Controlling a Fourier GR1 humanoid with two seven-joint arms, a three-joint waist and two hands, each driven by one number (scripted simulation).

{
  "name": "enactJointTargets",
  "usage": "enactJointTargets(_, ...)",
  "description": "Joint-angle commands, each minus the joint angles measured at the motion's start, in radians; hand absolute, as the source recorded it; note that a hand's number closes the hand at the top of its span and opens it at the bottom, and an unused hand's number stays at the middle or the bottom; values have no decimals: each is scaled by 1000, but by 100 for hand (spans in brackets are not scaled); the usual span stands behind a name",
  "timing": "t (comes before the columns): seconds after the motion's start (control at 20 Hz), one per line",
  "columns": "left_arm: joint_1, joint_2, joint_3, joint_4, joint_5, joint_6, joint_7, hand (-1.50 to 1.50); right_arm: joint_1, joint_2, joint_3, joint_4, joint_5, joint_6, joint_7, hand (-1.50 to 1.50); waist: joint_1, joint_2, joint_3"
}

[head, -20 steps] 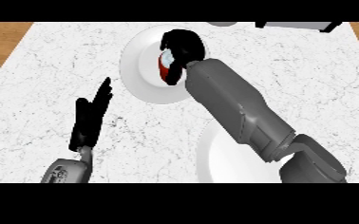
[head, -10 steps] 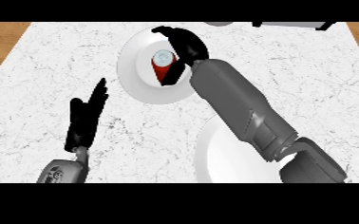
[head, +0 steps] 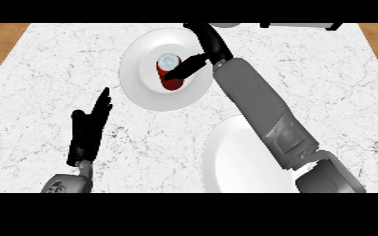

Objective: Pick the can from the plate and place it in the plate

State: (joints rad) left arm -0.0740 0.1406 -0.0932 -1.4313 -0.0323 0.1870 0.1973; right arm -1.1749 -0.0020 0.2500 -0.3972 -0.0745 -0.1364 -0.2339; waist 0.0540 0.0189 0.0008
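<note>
Right hand (head: 209,45) sits over the far plate (head: 140,87), at its right rim. Fingers extend toward the top of the view, more or less straight. The thumb (head: 184,67) angles down and left and reaches across the front of the can's body, its tip at mid-height left of the can's middle. No finger curls round the can that I can see; the hand reads as spread open beside it, not clamped.

Can: red body, pale silver top, standing upright on the far plate, slightly right of the plate's centre. Its base rests on the plate surface. Dark shadow at its lower edge.

Far plate: white, round, lying flat on the counter (head: 317,80) in the upper middle of the view. Nothing else on it besides the can.

Right forearm (head: 258,110): grey, runs diagonally from the lower right corner up to the hand, crossing over the near plate's upper right part.

Near plate (head: 236,165): white, round, larger in view, at the lower middle-right, partly cut off by the lower edge and partly covered by the forearm. It lies near the far plate but apart from it; a strip of counter shows between them.

Left hand (head: 88,127): at the lower left, open, fingers straight and pointing up and slightly right, resting over the counter, well apart from both plates. It holds nothing.

Counter: white marble pattern with grey veins; a wooden strip (head: 11,35) shows at the upper left corner. Grey and dark shapes at the top right edge, too cut off to identify.
</note>
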Motion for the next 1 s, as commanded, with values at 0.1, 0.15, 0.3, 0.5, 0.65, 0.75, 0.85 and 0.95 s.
enactJointTargets(0.1, 34, 27, 20, -53, 12, -22, 26, 0, 6, 2, -68, 112, -27, 94, -152, -150, -9, -5, 0)
enactJointTargets(0.15, 15, 64, 45, -52, 41, -66, 40, 0, -22, -13, -90, 134, -36, 106, -166, -150, 1, 0, 0)
enactJointTargets(0.3, 25, 20, 28, 8, 18, -40, -27, 0, -19, 2, -86, 169, -34, 122, -227, -150, -1, 1, -1)
enactJointTargets(0.5, 22, 1, 16, -39, 5, -18, 14, 0, -45, 2, -50, 169, -52, 113, -223, -150, 5, -3, -1)
enactJointTargets(0.65, 6, 16, 10, -51, 2, -40, 47, 0, -1, 2, -4, 165, -71, 61, -246, -150, 19, -2, -1)
enactJointTargets(0.75, 6, 14, 5, -65, -13, -26, 60, 0, -30, 2, -50, 244, -41, 68, -273, -150, 11, 3, 0)
enactJointTargets(0.85, 15, -6, 19, 15, -6, -25, -15, 0, -1, 2, 4, 209, -56, 18, -229, -150, 20, 1, -1)
enactJointTargets(0.95, 22, -8, -9, -63, -30, -15, 19, 0, -4, 2, 23, 191, -56, -16, -207, -150, 18, -4, -1)
